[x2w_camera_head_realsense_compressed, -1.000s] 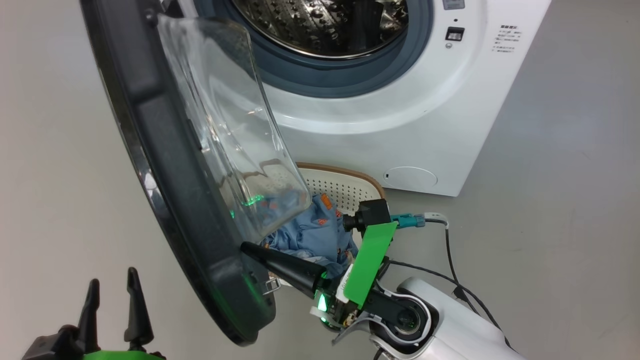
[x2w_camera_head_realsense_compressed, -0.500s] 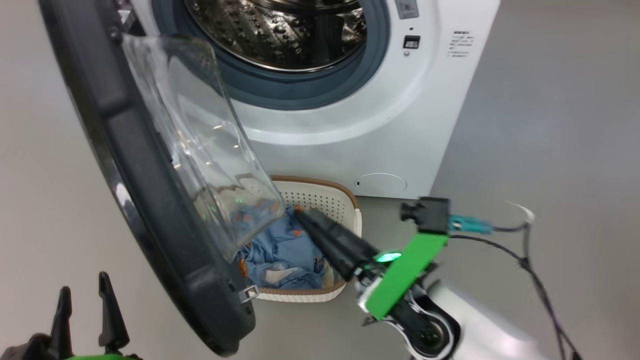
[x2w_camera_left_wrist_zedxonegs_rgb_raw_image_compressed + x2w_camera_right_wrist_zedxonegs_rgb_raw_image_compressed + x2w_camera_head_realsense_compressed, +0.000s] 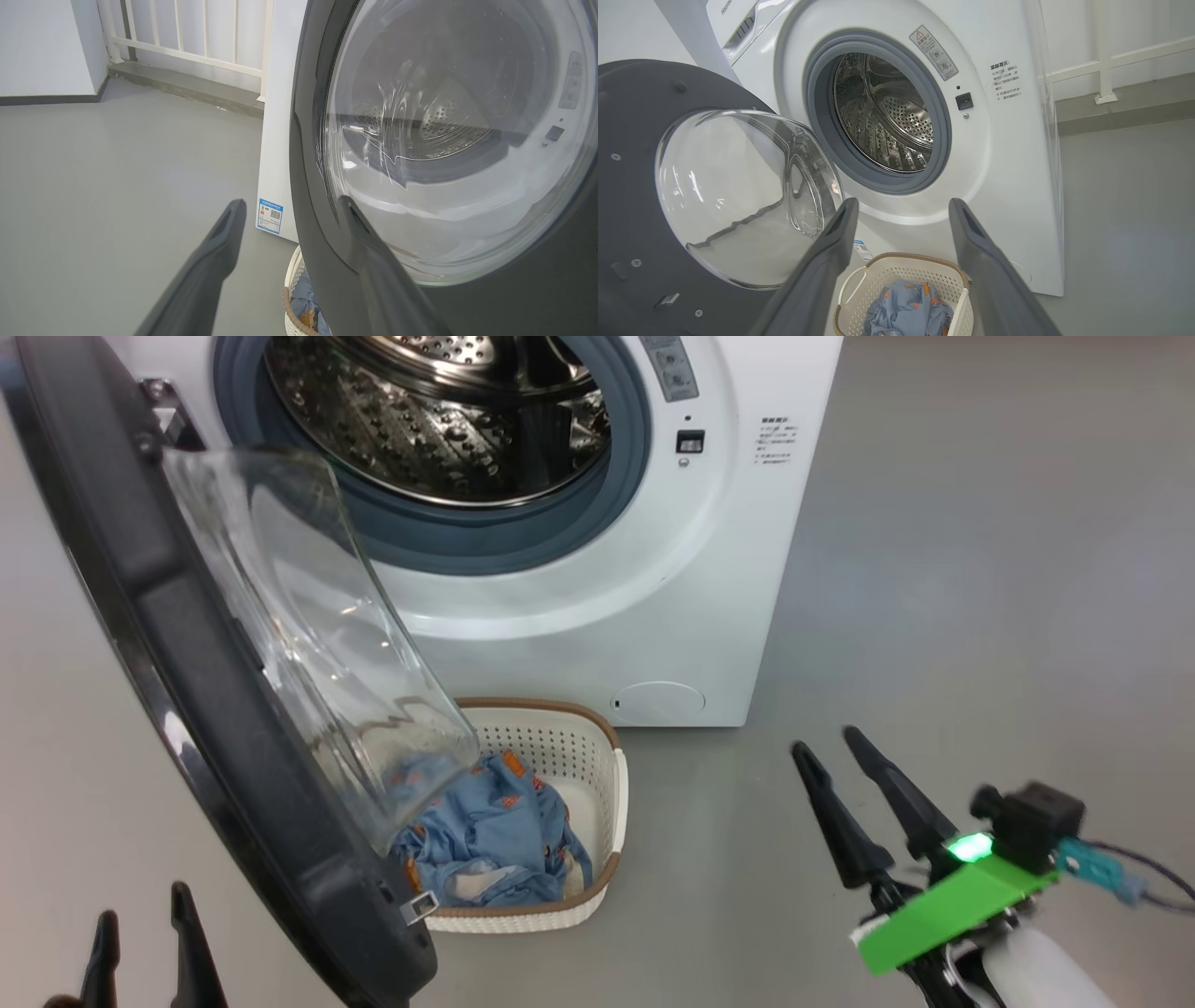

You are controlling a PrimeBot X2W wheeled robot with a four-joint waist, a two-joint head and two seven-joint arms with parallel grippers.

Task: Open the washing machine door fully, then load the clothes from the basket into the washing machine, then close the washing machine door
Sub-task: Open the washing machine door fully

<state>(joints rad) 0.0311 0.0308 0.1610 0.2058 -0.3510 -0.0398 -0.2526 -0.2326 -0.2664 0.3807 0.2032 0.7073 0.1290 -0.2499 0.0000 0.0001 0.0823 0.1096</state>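
Bare laundry-type rm: washing machine point(image 3: 728, 569) on grey floor point(image 3: 980, 616), basket point(image 3: 579, 756), white railing point(image 3: 187, 28) behind.

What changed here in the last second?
The right gripper, shut with its tip against the lower edge of the washing machine door a second ago, has swung away to the right, past the basket, and opened, empty. The head view itself shifted too. Unchanged: the door open, the clothes in the basket, the left gripper open and idle.
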